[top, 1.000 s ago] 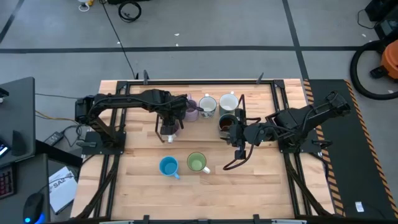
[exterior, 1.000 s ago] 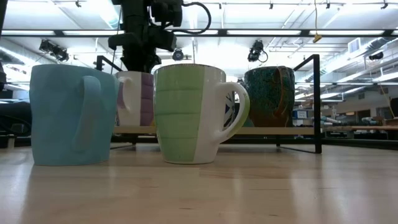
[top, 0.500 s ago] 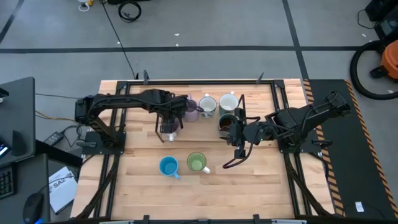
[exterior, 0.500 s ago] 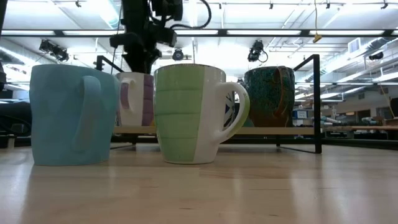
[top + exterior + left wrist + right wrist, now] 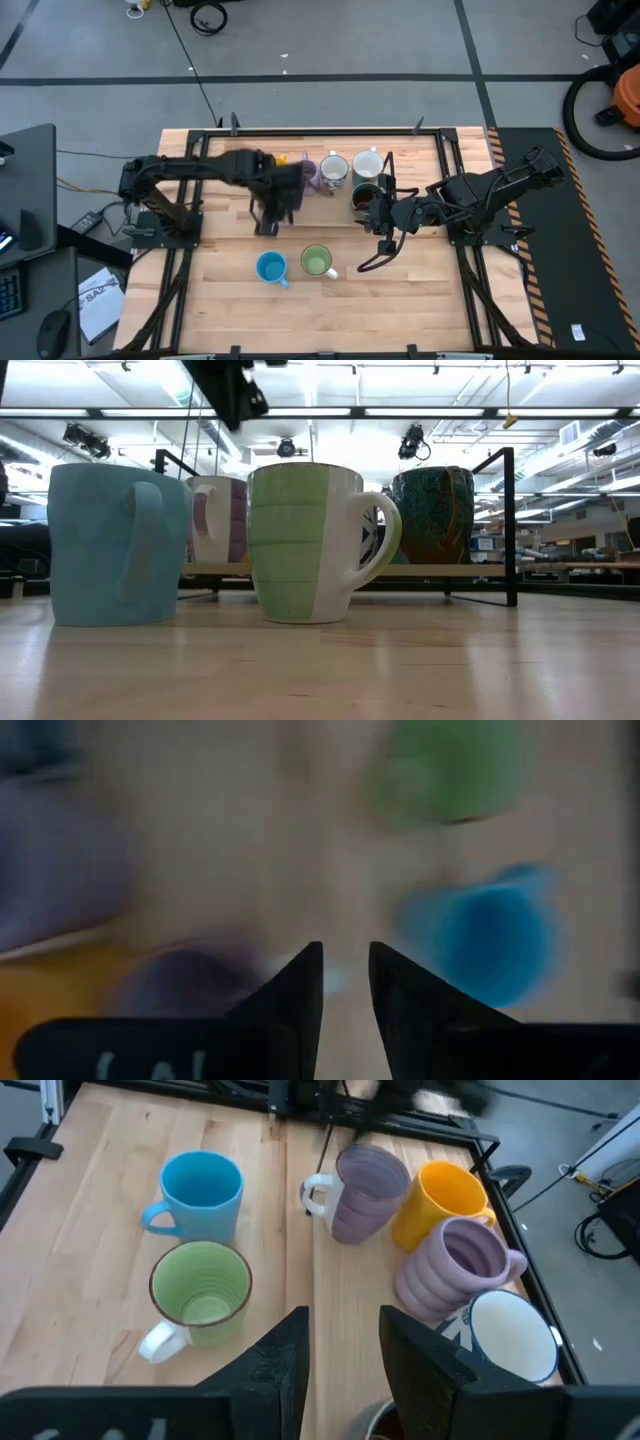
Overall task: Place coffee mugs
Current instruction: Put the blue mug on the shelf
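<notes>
The lavender mug with a white handle stands upright on its base beside the orange mug and the ribbed purple mug. My left arm hides it from above. My left gripper hangs open above the table, clear of every mug, and shows at the top of the low view. The blue mug and the green mug stand nearer the table's front edge. My right gripper waits open by the dark mug, touching nothing.
A white patterned mug and a pale white mug stand in the far row. A black wire frame runs past my right gripper and curls toward the near side. Bare wood lies along the near edge.
My left gripper has let go of the lavender mug and risen, still showing at the top of the low view. The mug stays upright where it was set down. The orange mug has come into sight from above as the arm shifted.
</notes>
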`<state>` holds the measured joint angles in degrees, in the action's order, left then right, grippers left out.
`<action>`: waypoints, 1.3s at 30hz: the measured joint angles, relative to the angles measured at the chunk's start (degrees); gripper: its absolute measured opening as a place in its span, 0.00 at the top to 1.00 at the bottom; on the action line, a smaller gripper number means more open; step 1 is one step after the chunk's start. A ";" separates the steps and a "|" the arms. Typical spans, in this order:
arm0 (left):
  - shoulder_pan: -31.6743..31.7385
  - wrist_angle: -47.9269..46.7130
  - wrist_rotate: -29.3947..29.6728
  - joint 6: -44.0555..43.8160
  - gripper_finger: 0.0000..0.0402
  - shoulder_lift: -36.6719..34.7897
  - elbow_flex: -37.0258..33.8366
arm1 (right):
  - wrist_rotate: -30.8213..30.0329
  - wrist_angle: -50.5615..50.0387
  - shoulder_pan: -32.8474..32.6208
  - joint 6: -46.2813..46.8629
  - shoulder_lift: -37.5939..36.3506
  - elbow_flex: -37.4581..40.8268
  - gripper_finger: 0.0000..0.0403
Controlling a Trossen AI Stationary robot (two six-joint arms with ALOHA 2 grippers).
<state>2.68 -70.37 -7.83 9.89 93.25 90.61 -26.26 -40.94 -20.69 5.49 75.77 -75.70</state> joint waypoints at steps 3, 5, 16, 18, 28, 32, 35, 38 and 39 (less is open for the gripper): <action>-4.20 0.19 -4.42 -3.46 0.77 0.00 -0.02 | -0.04 -0.58 0.00 0.54 0.00 0.00 0.68; -7.12 0.45 -4.43 -5.93 0.77 0.00 -0.05 | -0.06 -0.81 0.00 0.71 0.00 0.00 0.68; -18.89 3.73 8.73 -30.59 0.77 0.24 -4.95 | -0.24 -1.10 0.00 -1.70 0.00 0.00 0.68; -20.01 5.12 11.08 -35.11 0.77 0.24 -7.53 | -0.23 -1.10 0.00 -2.62 0.00 0.00 0.68; -23.13 7.86 13.18 -46.89 0.61 0.00 -13.44 | 0.47 0.36 0.36 -7.69 0.00 0.00 0.68; -23.19 7.82 13.64 -48.70 0.54 0.00 -14.68 | 2.77 2.29 1.37 -10.30 0.00 0.02 0.68; -23.21 7.95 14.06 -48.86 0.52 -0.20 -16.32 | 5.07 2.86 2.48 -11.90 0.00 0.02 0.68; -23.19 9.73 13.97 -50.21 0.52 -1.54 -19.65 | 5.83 2.81 3.68 -12.74 0.00 0.02 0.68; -23.19 10.68 13.94 -50.76 0.52 -2.24 -20.94 | 6.33 2.82 4.09 -12.91 0.00 0.00 0.68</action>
<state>-20.51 -59.69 6.11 -40.86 91.01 69.67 -19.93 -38.12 -16.60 -7.41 75.77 -75.70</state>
